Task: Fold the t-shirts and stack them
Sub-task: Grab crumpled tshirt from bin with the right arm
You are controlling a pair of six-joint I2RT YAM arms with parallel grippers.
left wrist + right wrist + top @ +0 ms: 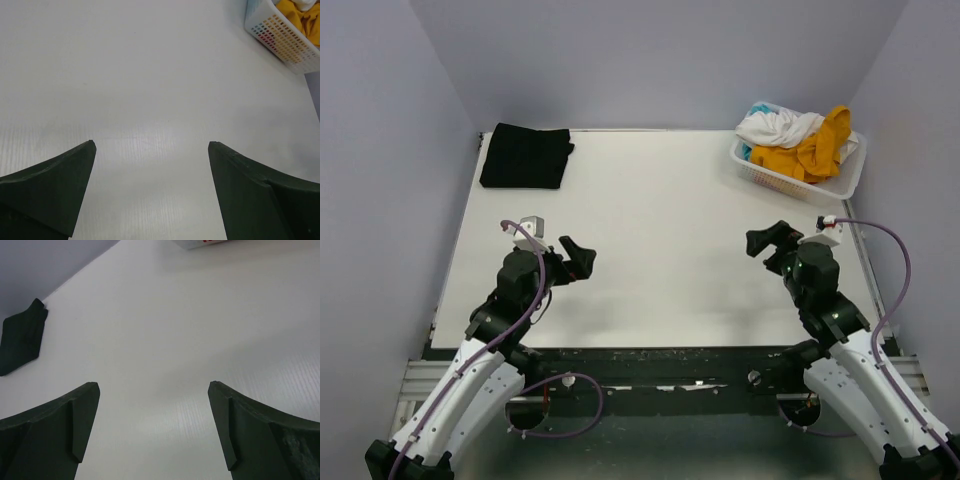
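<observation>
Cotton's the story here, so expect everything to be light, floppy and a bit clingy. The black t-shirt (525,157) lies folded flat at the far left corner of the table (660,260); the mustard-orange t-shirt (817,150) and the white t-shirt (775,127) are heaped in the basket (790,184) at the far right, tangled together by the look of it. My left end effector (582,258) and right end effector (767,242) both hang wide open over bare table, holding nothing. I'd guess the mustard one wants pinching at a loose top fold, then lifting slowly so the white doesn't drag along. Only the overhead view shows the whole heap; my left wrist view catches just the basket's corner; my right wrist view catches the black shirt's edge.
</observation>
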